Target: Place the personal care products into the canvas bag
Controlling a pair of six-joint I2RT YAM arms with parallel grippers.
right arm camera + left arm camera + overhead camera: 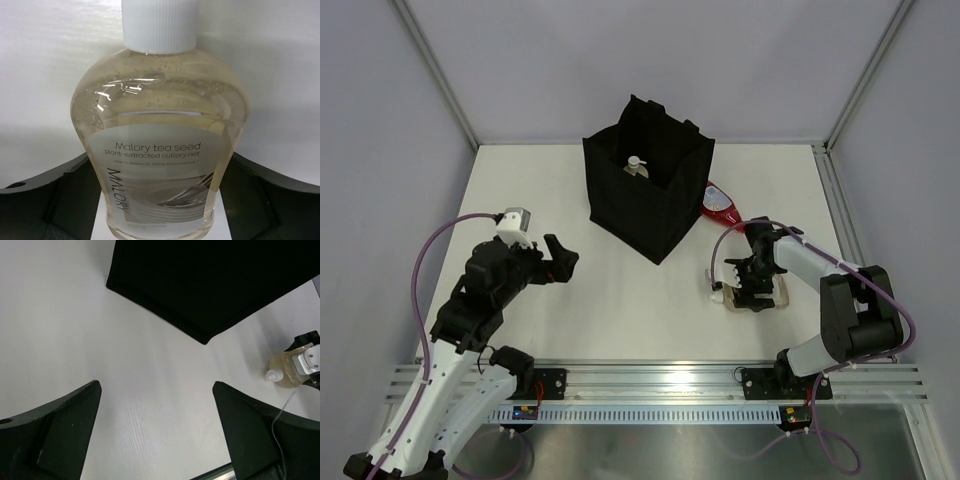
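The left gripper (156, 390) is hanging over the white table (75, 315), its two black fingers (65, 425) standing wide apart at 7 and 5 o'clock, with only bare table showing between them. The canvas bag (215, 285) is filling the frame from 12 to 2 o'clock — one bottom corner is pointing down toward the centre. At 3 o'clock an amber-liquid bottle (284, 371) is lying on the table, its white cap (272, 375) facing the centre. The right gripper (307, 359) is sitting over it — whether it is pinching the bottle is not showing. A thin cable (278, 414) is trailing at 4 o'clock, and a strip of metal rail (220, 475) is peeking in at 6 o'clock.
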